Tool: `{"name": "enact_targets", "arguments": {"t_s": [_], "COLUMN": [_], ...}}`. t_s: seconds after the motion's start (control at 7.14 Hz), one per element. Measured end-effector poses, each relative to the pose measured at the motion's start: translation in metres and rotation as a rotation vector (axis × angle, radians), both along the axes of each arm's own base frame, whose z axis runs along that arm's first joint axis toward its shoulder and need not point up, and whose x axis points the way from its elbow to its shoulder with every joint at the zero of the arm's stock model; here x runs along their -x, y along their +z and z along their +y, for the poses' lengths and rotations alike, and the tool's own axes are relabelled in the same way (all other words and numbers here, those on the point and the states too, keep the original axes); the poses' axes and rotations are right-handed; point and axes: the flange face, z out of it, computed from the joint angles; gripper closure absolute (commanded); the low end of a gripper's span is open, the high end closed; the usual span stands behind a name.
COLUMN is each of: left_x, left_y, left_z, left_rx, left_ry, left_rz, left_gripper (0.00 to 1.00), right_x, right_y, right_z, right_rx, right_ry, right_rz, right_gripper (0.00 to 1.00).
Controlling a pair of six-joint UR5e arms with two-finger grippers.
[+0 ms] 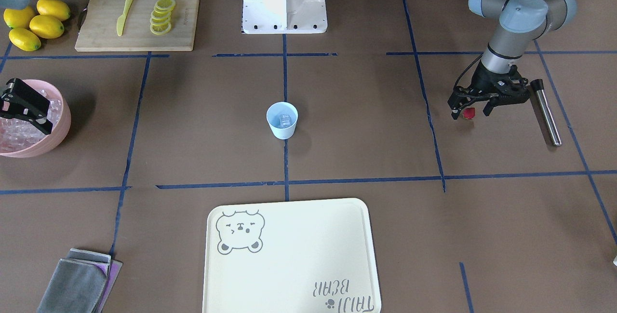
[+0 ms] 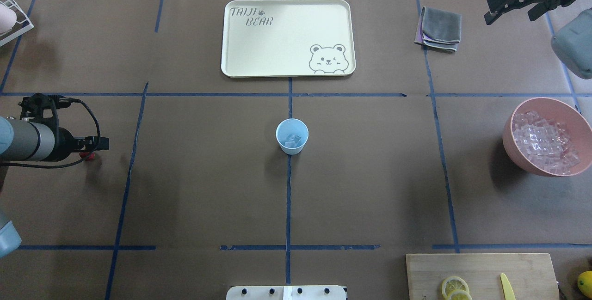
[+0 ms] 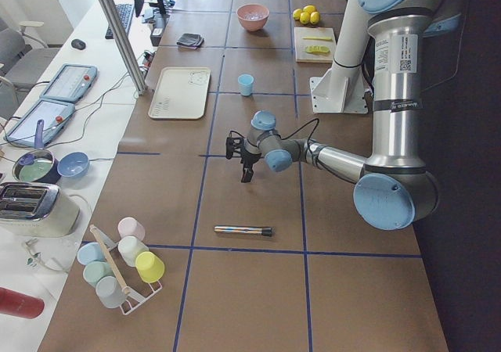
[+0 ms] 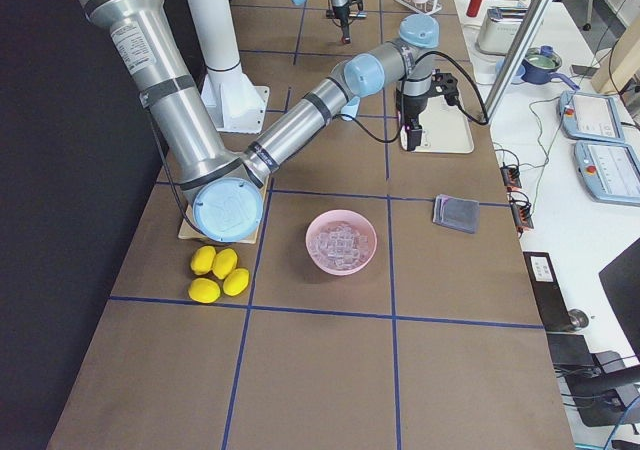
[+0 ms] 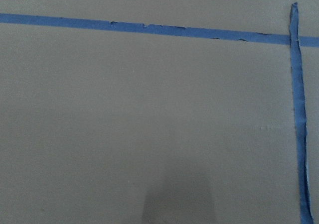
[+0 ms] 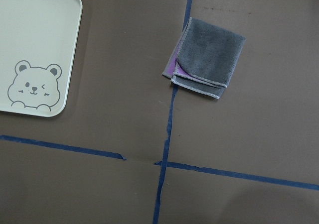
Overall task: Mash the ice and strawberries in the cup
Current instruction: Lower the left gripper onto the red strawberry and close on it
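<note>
The pale blue cup (image 1: 282,122) (image 2: 292,145) stands upright at the table's middle with a few clear ice cubes (image 2: 292,140) inside. More ice (image 2: 545,143) fills the pink bowl (image 2: 513,152). My left gripper (image 1: 470,113) points down at the table's left side, open, with the small red strawberry (image 1: 468,113) (image 2: 88,155) between its spread fingers. I cannot tell whether the fingers touch it. My right gripper (image 1: 24,115) (image 2: 508,15) hangs open and empty, high above the grey cloth. Neither wrist view shows fingers.
A metal rod with a black end (image 1: 547,115) lies just beside the left gripper. A cream bear tray (image 2: 231,36) and a folded grey cloth (image 2: 441,27) lie on the far side. A cutting board (image 1: 101,33) with lemon slices and a yellow knife, and whole lemons (image 1: 36,23), lie near the robot base.
</note>
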Motion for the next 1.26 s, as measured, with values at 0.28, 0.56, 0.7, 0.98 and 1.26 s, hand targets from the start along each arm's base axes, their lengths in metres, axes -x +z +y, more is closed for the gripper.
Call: {"name": "enact_targets", "arguments": {"t_s": [0.28, 0.56, 0.7, 0.98, 1.26], "left_x": [-0.0007, -0.0010, -0.0017, -0.0050, -0.0074], "left_y": [0.0019, 0.0024, 0.0031, 0.0064, 0.0085], "left_z": [0.0006, 0.0009, 0.0018, 0.0042, 0.0055], "left_rx": [0.006, 0.010, 0.012, 0.016, 0.019], "left_ry": [0.002, 0.004, 0.007, 0.015, 0.022], "left_rz": [-0.002, -0.003, -0.004, -0.009, -0.012], "left_gripper": [0.04, 0.05, 0.06, 0.08, 0.11], "right_x": [-0.0005, -0.0005, -0.0001, 0.0008, 0.0021], "right_y": [0.0002, 0.0006, 0.0009, 0.0009, 0.0009], "right_z": [0.0001, 0.0001, 0.0001, 0.0002, 0.0004], "right_rx": [0.000, 0.003, 0.004, 0.005, 0.005], "right_ry": [0.001, 0.004, 0.005, 0.006, 0.004], "right_rz": [0.000, 0.000, 0.000, 0.001, 0.001], "right_gripper": [0.00, 0.00, 0.00, 0.00, 0.00]}}
